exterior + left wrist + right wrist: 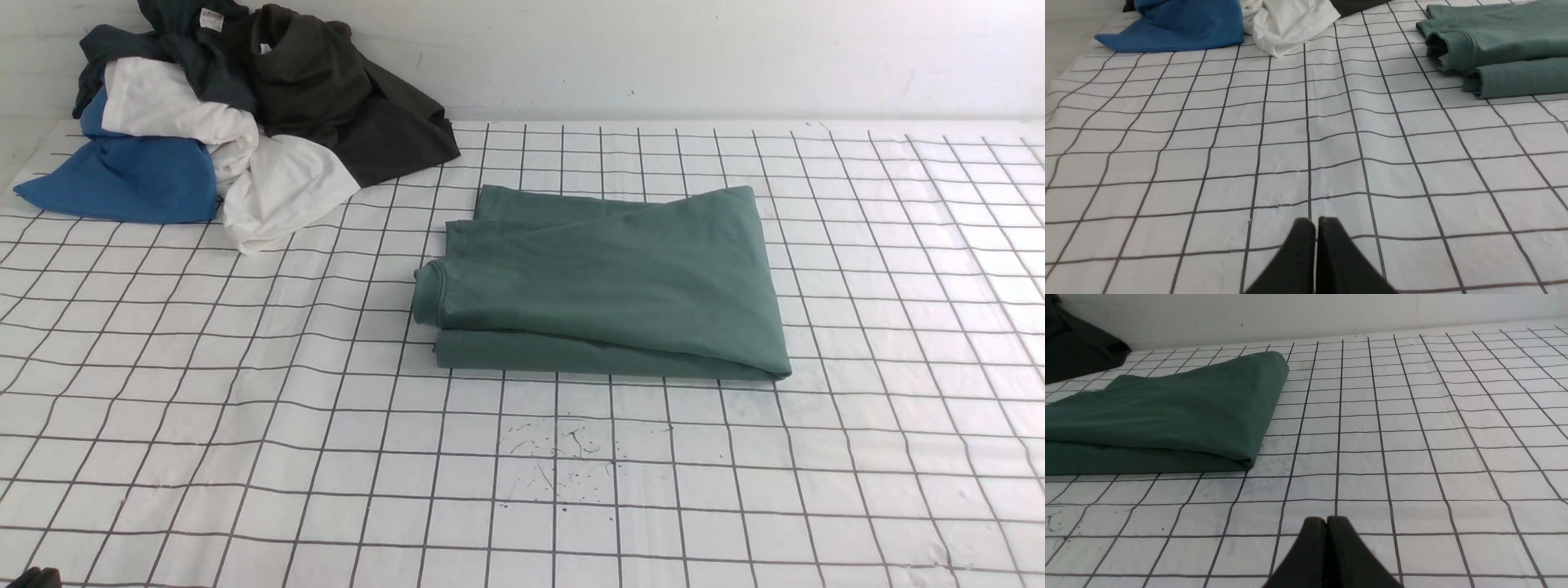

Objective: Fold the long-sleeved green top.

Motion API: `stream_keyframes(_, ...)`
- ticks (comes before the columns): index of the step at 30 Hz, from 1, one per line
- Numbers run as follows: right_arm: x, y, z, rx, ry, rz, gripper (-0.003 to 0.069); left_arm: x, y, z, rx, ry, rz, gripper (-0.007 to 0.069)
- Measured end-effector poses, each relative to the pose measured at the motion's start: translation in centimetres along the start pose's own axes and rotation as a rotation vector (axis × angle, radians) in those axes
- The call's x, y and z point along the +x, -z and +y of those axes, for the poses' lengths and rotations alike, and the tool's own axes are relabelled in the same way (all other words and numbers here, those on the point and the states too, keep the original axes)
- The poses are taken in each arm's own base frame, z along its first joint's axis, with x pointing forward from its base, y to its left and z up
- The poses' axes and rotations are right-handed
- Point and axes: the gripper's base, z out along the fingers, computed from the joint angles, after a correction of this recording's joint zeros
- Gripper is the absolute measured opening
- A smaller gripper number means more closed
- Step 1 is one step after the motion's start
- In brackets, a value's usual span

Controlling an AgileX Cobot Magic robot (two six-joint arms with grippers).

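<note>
The green top [604,286] lies folded into a compact stack mid-desk [245,457], apart from the clothes pile [237,114]. Left pincer [1316,222] and right pincer [1327,522] are pressed together, empty. Folding looks finished; at most, tidying remains.

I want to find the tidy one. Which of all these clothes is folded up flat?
The green long-sleeved top, lying alone mid-table in a neat folded stack. The blue, white and dark clothes are crumpled together in a heap at the back left corner.

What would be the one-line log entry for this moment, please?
green top: folded, flat on grid cloth | left gripper: shut, empty | right gripper: shut, empty | clothes pile: far left corner
</note>
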Motion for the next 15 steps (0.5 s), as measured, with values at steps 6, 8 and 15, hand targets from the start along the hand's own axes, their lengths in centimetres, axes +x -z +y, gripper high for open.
stream_keyframes(6, 0.00, 0.00, 0.00, 0.000, 0.000, 0.000, -0.0013, -0.04, 0.00, 0.00, 0.000, -0.025, -0.005, -0.0007)
stream_keyframes(8, 0.00, 0.00, 0.00, 0.000, 0.000, 0.000, -0.0013, -0.04, 0.00, -0.01, 0.001, -0.025, -0.005, -0.0007)
stream_keyframes(15, 0.00, 0.00, 0.00, 0.000, 0.000, 0.000, -0.0013, -0.04, 0.00, -0.01, 0.001, -0.027, -0.005, -0.0007)
